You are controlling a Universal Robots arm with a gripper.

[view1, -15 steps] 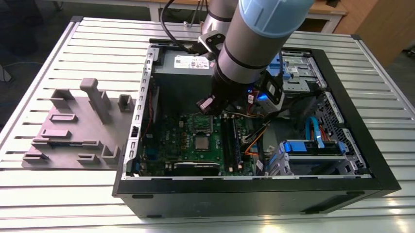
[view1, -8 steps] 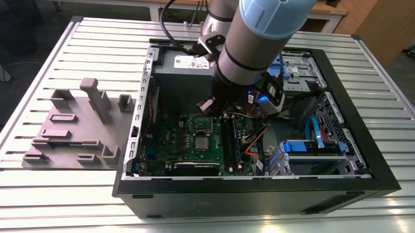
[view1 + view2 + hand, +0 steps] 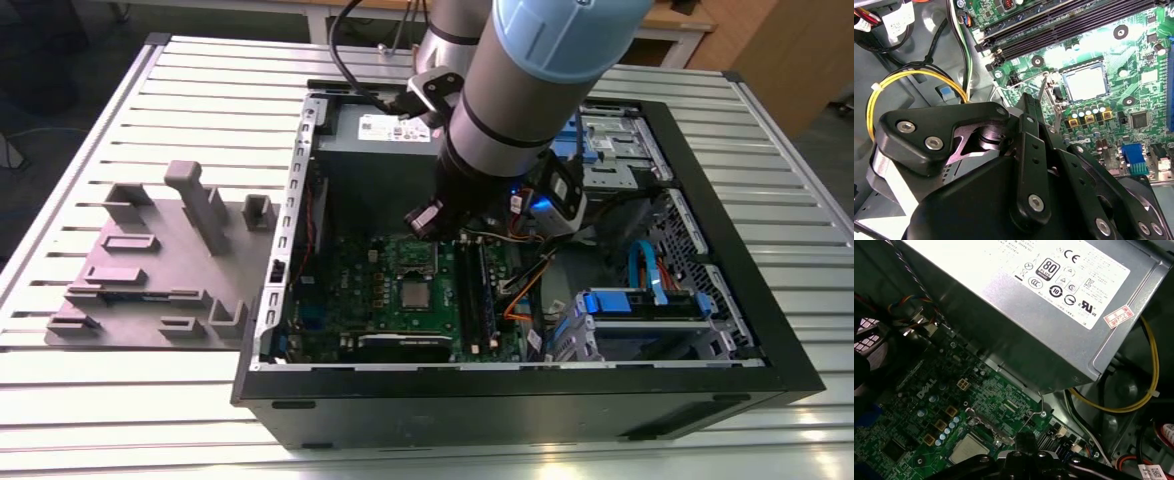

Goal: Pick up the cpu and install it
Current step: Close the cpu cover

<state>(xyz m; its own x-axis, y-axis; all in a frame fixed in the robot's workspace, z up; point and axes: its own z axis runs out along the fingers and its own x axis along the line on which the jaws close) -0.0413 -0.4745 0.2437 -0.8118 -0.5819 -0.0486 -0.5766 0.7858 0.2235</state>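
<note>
gripper (image 3: 430,222) hovers just above cpu (image 3: 418,294) in socket.

My arm (image 3: 534,90) reached down from one o'clock in the exterior view, wrist bent toward seven o'clock, my gripper (image 3: 424,222) hanging low at its end.

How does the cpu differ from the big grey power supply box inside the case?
The cpu is a small flat square lying in its socket on the green board; the power supply is a large box mounted against the case wall. The cpu's silvery top looks plain, while the power supply carries a white label with marks. Yellow cables run beside the power supply; none reach the cpu. Both have grey metal faces and sit inside the case.
</note>
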